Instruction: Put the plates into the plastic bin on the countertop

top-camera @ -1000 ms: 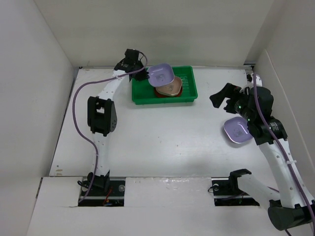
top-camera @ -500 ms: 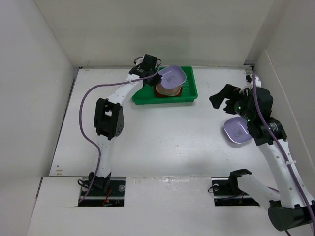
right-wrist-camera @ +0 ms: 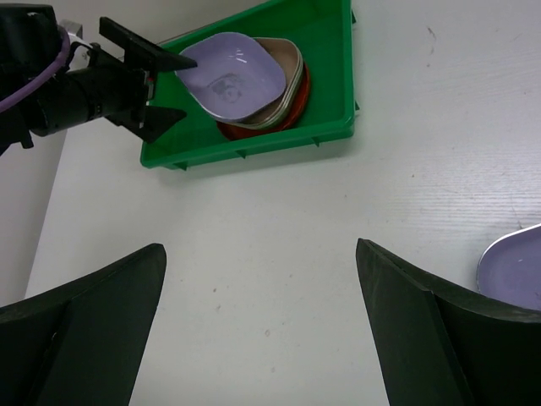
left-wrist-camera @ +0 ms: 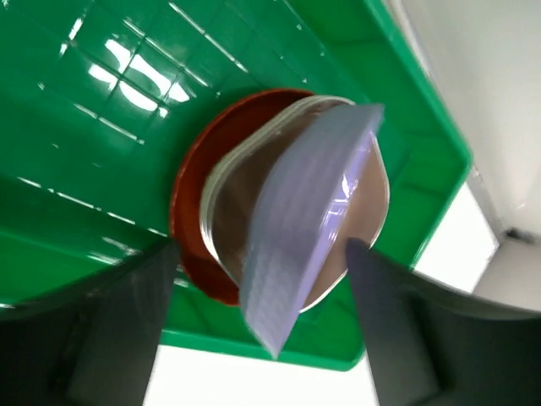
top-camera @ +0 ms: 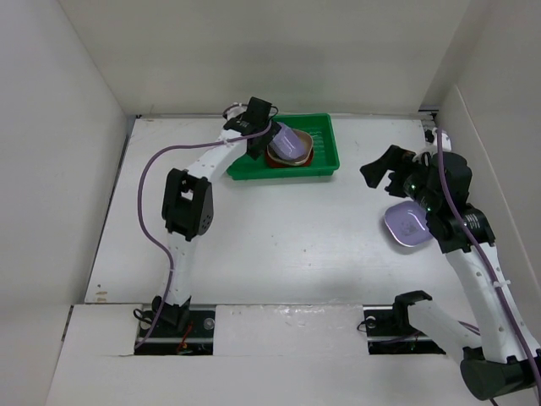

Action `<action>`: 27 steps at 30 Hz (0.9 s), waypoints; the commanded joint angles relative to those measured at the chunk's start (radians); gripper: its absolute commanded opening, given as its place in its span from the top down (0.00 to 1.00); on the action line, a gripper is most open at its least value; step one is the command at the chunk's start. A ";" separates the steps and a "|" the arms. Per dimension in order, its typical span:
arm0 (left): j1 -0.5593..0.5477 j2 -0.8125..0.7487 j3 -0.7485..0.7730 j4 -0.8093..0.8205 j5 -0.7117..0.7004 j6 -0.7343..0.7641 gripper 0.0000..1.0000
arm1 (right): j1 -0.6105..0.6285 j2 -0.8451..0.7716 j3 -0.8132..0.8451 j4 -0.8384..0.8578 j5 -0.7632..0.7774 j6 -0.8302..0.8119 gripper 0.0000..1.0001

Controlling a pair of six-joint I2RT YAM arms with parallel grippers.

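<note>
The green plastic bin [top-camera: 323,139] stands at the back of the countertop [top-camera: 279,245]. A stack in it shows a red plate [left-wrist-camera: 190,220], a cream one and a pinkish-brown one [left-wrist-camera: 372,194]. A lavender plate [left-wrist-camera: 308,220] leans tilted on that stack, one edge between the fingers of my left gripper [left-wrist-camera: 262,330], which is open with a gap on both sides. My left gripper [top-camera: 260,137] hangs over the bin's left end. My right gripper [right-wrist-camera: 262,313] is open over bare countertop, and a second lavender plate [top-camera: 406,224] lies just beneath that arm.
White walls close in the countertop at the back and on both sides. The left arm's purple cable [top-camera: 148,178] loops over the left part of the surface. In the right wrist view the second lavender plate [right-wrist-camera: 511,271] shows at the right edge.
My left gripper swung right over the bin with the lavender plate, then opened; the plate has dropped onto the stack. The right arm has barely moved.
</note>
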 commanded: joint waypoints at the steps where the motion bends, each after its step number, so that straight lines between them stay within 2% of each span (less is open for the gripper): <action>1: -0.029 -0.116 0.001 0.051 -0.021 0.027 0.19 | -0.008 -0.014 0.034 0.026 -0.009 0.003 0.00; 3: -0.060 -0.150 0.001 0.075 -0.059 0.072 0.08 | -0.008 -0.014 0.034 0.026 -0.009 0.003 0.00; 5: -0.091 -0.200 0.001 0.115 -0.059 0.123 0.00 | -0.008 -0.024 0.045 0.026 0.000 0.003 0.00; 8: -0.146 -0.225 0.018 0.143 -0.059 0.270 0.00 | -0.008 -0.050 0.054 0.015 0.038 0.003 0.00; 10: -0.213 -0.225 0.043 0.111 -0.114 0.315 0.00 | -0.008 -0.059 0.054 0.015 0.058 0.003 0.00; 15: -0.350 -0.147 0.043 0.114 -0.064 0.436 0.00 | -0.017 -0.097 0.114 -0.049 0.101 0.003 0.00; 19: -0.468 -0.018 0.136 0.163 0.132 0.537 0.00 | -0.017 -0.163 0.161 -0.119 0.174 0.021 0.00; 22: -0.523 0.075 0.226 0.163 0.191 0.638 0.00 | -0.017 -0.223 0.189 -0.160 0.219 0.033 0.00; 24: -0.533 0.089 0.218 0.199 0.269 0.660 0.00 | -0.017 -0.247 0.189 -0.172 0.219 0.033 0.00; 27: -0.542 0.112 0.147 0.278 0.310 0.660 0.00 | -0.017 -0.267 0.198 -0.212 0.196 0.033 0.00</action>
